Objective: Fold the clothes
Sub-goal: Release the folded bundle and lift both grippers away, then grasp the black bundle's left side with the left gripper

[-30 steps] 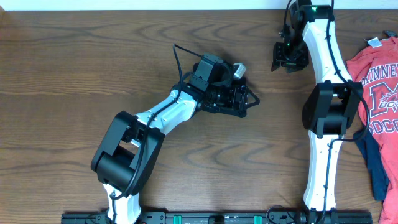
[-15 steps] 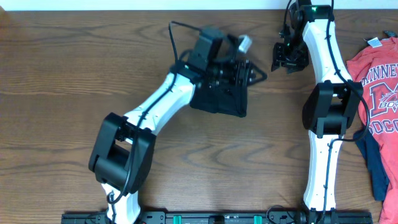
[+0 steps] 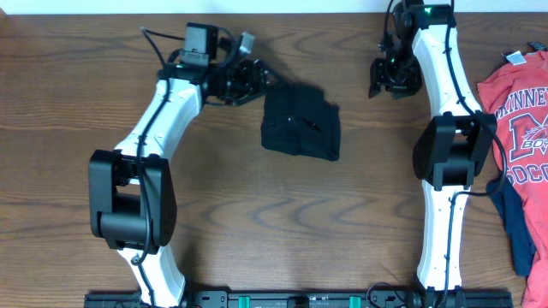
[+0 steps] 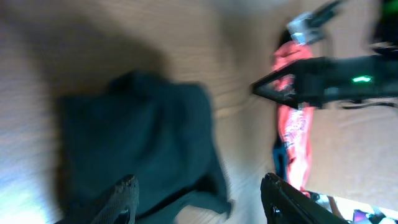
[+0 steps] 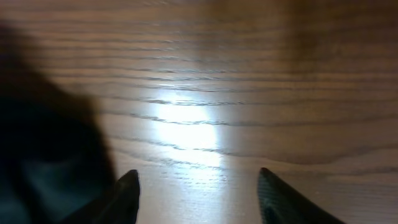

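Note:
The black T-shirt (image 3: 300,127) lies folded into a small rectangle on the table, right of centre at the back. It also shows in the left wrist view (image 4: 134,143), blurred. My left gripper (image 3: 253,79) is open and empty, just up and left of the shirt, apart from it; in its own view the fingers (image 4: 199,193) frame the shirt's edge. My right gripper (image 3: 391,84) is open and empty over bare wood at the back right; its fingers (image 5: 196,186) hold nothing.
A red T-shirt with white lettering (image 3: 521,120) lies at the right edge, over a navy garment (image 3: 519,221). The red shirt also shows in the left wrist view (image 4: 295,124). The wooden table (image 3: 282,231) carries all of this.
My left gripper let go of the black shirt and swung up and left, away from it. The folded shirt now lies uncovered. The right arm has barely moved.

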`<act>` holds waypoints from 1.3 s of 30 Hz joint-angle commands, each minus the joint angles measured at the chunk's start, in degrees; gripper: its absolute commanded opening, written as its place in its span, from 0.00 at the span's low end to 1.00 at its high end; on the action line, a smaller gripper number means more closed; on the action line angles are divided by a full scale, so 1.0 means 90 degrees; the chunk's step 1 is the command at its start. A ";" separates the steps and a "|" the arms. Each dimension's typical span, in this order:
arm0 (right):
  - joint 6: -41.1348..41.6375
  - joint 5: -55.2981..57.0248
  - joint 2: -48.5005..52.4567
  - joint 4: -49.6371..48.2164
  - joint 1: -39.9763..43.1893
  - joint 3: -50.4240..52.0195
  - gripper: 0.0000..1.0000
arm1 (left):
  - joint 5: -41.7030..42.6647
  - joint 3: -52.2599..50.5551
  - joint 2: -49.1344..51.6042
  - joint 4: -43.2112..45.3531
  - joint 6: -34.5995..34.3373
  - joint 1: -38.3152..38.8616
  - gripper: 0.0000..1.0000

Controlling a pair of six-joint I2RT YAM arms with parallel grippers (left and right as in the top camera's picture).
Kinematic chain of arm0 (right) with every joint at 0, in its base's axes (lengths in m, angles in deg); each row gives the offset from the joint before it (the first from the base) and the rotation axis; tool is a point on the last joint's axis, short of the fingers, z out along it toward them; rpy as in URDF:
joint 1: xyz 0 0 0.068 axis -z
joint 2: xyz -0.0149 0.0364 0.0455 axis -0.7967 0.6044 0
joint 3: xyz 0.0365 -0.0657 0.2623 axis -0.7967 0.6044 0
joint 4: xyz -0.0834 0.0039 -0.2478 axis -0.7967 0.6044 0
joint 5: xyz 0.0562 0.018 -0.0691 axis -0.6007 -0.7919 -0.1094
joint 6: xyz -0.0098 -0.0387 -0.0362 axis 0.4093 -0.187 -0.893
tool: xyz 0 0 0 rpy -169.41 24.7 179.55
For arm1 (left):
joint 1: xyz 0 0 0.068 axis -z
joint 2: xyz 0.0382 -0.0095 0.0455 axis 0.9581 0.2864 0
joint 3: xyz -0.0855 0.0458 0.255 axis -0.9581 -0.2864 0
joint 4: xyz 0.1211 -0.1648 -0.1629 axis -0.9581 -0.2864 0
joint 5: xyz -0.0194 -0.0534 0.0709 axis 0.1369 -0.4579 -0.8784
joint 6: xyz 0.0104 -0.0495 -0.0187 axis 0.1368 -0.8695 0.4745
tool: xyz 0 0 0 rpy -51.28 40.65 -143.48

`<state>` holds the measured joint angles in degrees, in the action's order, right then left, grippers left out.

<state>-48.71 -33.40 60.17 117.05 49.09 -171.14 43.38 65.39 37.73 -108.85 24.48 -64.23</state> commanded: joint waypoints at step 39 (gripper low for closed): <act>-0.0304 -0.0447 -0.1217 0.0379 -0.1719 -0.0321 0.53 | 0.0590 0.0010 0.1333 -0.0634 0.1280 0.0328 0.91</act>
<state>-50.96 -36.97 49.31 120.32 34.14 -173.80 44.75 65.39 48.59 -115.27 35.69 -61.24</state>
